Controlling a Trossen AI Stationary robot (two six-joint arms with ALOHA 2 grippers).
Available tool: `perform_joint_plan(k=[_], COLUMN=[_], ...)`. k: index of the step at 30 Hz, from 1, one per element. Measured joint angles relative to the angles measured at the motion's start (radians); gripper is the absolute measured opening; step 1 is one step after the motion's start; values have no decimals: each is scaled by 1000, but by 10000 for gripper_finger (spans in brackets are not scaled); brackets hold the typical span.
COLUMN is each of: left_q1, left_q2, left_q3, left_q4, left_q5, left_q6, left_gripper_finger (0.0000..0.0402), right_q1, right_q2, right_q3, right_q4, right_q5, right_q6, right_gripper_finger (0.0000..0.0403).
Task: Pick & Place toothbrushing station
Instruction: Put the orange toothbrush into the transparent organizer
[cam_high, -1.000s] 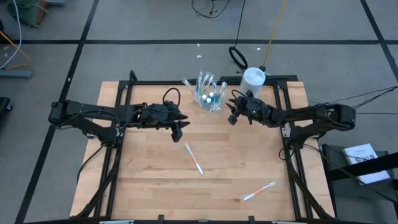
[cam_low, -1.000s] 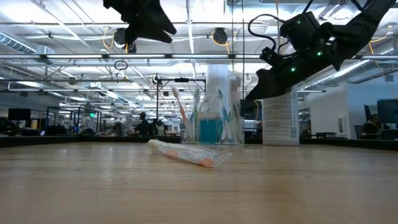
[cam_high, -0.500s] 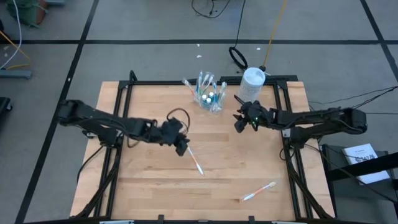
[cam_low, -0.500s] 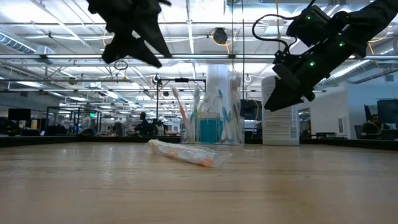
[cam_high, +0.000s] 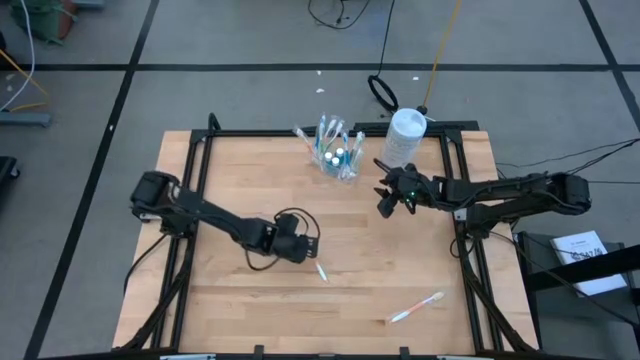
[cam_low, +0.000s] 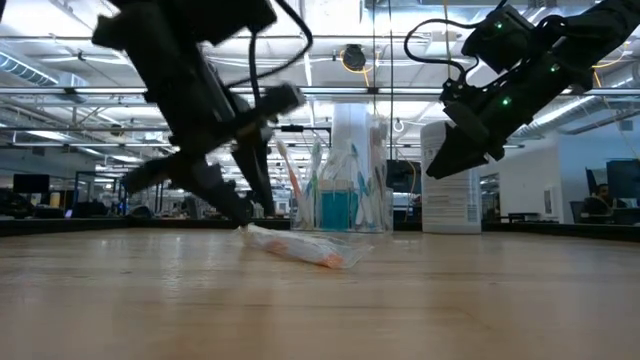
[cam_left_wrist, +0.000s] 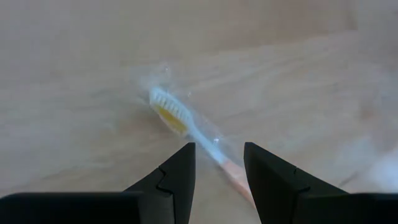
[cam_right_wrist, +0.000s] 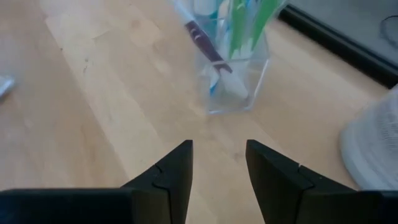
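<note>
Pale wood, fine straight grain, planked: the tabletop (cam_high: 240, 310) sits in a black tube frame. Nearest its front edge we note a loose toothbrush (cam_high: 415, 309), slim, with a white head end and an orange-pink handle, lying flat and well apart from everything else.

Further in, a second wrapped toothbrush (cam_left_wrist: 186, 129) lies flat near mid-tabletop: white bristled head with a yellow patch, thin pale shaft turning orange toward the handle, sealed in a crinkled clear sleeve. We see the left pincer (cam_left_wrist: 216, 171) low over it, fingers released and standing either side of the shaft, not gripping; in the low view its dark arm reaches almost down to the wood.

Beyond that, the right pincer (cam_right_wrist: 217, 168) hangs above the wood, fingers apart, grasping nothing, facing the holder.

Near the far edge stands the holder (cam_high: 335, 155): clear hard plastic, square-sided, upright, packed with slim pastel brushes (green, blue, one purple-tipped) and small blue tubes. Just beside it, toward the right arm's side, stands an opaque white round bottle (cam_high: 405, 133) with a lid.
</note>
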Motion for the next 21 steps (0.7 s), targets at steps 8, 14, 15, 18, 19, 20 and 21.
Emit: perform_joint_plan(k=[8,14,15,18,19,20,21], left_q1=[40,77,85,103,110,118,126], left_q2=[70,66,67,67,67,67,67], left_q3=[3,3,3,2,2,2,2], left_q4=[55,31,30,25,24,24,24], left_q5=[85,88,86,82,79,77,75], left_q6=[-7,118,137,194,218,245,275], left_gripper_finger=[140,129,120,81,65,48,31], right_q1=[0,0,0,0,0,0,0], right_q2=[0,0,0,0,0,0,0], right_q3=[0,0,0,0,0,0,0], right_q4=[-6,-6,-5,-5,-5,-5,-5], right_q5=[-178,-175,-175,-174,-174,-174,-174], right_q6=[-32,-33,-32,-35,-39,-47,-54], right_gripper_finger=[139,139,139,139,139,139,139])
